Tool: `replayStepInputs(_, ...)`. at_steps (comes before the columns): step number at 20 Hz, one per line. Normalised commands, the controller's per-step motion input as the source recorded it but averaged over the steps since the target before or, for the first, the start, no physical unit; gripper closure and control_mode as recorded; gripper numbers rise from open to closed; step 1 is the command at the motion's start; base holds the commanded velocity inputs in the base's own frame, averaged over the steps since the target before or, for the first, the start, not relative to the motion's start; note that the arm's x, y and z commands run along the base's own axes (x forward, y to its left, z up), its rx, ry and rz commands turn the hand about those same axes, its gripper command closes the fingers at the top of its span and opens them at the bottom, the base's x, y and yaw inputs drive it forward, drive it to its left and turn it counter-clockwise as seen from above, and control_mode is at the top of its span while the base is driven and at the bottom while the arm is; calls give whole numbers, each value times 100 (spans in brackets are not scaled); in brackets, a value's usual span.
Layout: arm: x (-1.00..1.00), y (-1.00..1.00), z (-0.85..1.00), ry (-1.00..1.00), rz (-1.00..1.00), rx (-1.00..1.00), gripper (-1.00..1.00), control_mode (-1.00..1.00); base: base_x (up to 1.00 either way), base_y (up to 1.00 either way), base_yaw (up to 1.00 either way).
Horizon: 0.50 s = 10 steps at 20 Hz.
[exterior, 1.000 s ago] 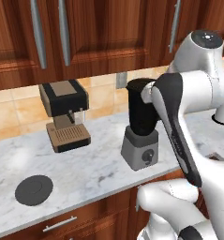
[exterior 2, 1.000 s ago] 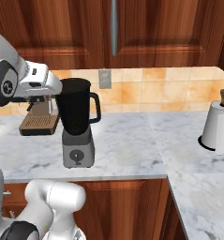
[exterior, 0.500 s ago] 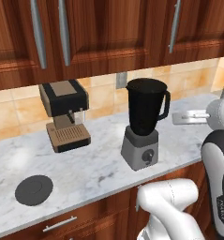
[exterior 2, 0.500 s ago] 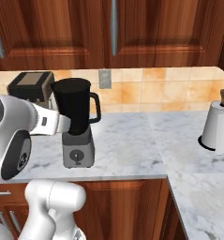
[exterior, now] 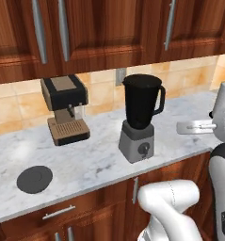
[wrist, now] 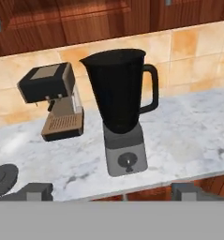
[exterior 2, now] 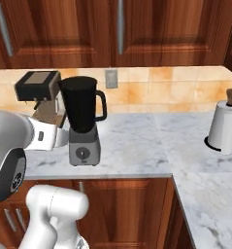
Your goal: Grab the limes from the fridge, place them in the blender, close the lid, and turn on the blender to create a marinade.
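The blender (exterior: 141, 117) stands on the marble counter, a black jar with a side handle on a grey base with one round knob. Its top is uncovered. It also shows as the blender (exterior 2: 82, 121) and the blender (wrist: 123, 110). The lid (exterior: 35, 179), a flat dark disc, lies on the counter far left of it near the front edge, seen again as the lid (wrist: 3, 180). My gripper (wrist: 112, 192) is open and holds nothing. It hangs in front of the counter, well short of the blender and facing it. The limes and the fridge are out of view.
A brown-and-black coffee machine (exterior: 64, 109) stands against the wall left of the blender. A paper towel roll (exterior 2: 224, 127) stands at the right, where the counter (exterior 2: 137, 146) turns a corner. Wooden cabinets hang above. My white arm (exterior 2: 10, 151) is folded low beside the counter front.
The arm has swung away from in front of the blender and dropped low toward the counter's front. The blender now shows whole. The gripper has stayed open.
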Motion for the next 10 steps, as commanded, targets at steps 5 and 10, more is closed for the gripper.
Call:
replayStepInputs(5, 0, 0, 0, 0, 0, 0, -100, 100, -100, 50, 49)
replayStepInputs(10, 0, 0, 0, 0, 0, 0, -100, 100, -70, 94, 80)
